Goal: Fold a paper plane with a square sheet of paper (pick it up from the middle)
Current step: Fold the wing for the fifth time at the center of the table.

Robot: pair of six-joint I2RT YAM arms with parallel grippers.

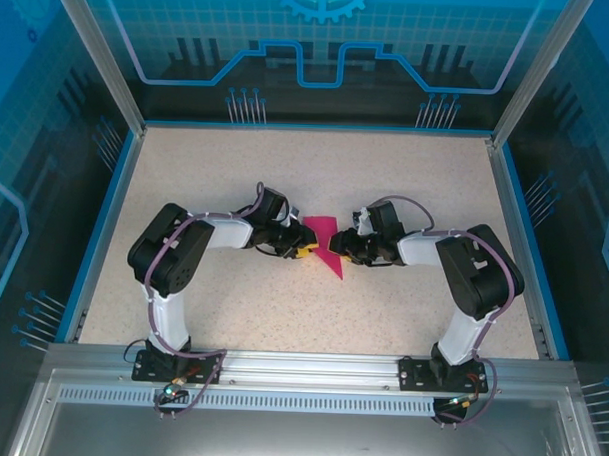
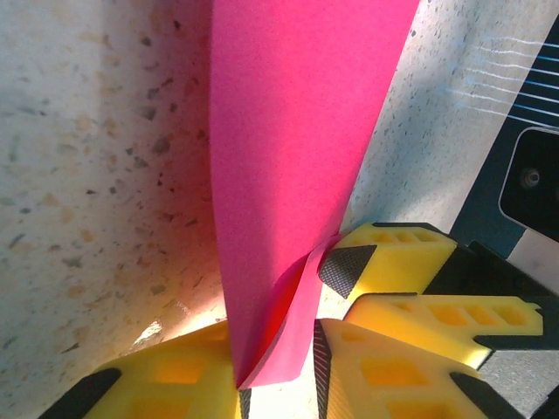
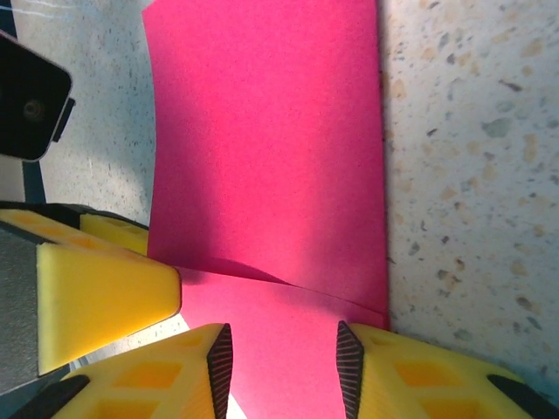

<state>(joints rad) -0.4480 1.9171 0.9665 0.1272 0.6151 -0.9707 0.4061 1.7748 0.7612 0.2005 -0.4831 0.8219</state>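
Light, floppy square sheet of paper [image 3: 271, 157] sits unpinched inside part-open left gripper [image 2: 279, 375] and right gripper [image 3: 284, 358]; best pinched at its fold.

Bright even overhead light, soft shadows, slightly blurred wrist close-ups

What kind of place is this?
Probably a robotics demo or lab cell: a speckled tabletop walled by blue circuit-pattern panels, with an aluminium rail at the near edge.
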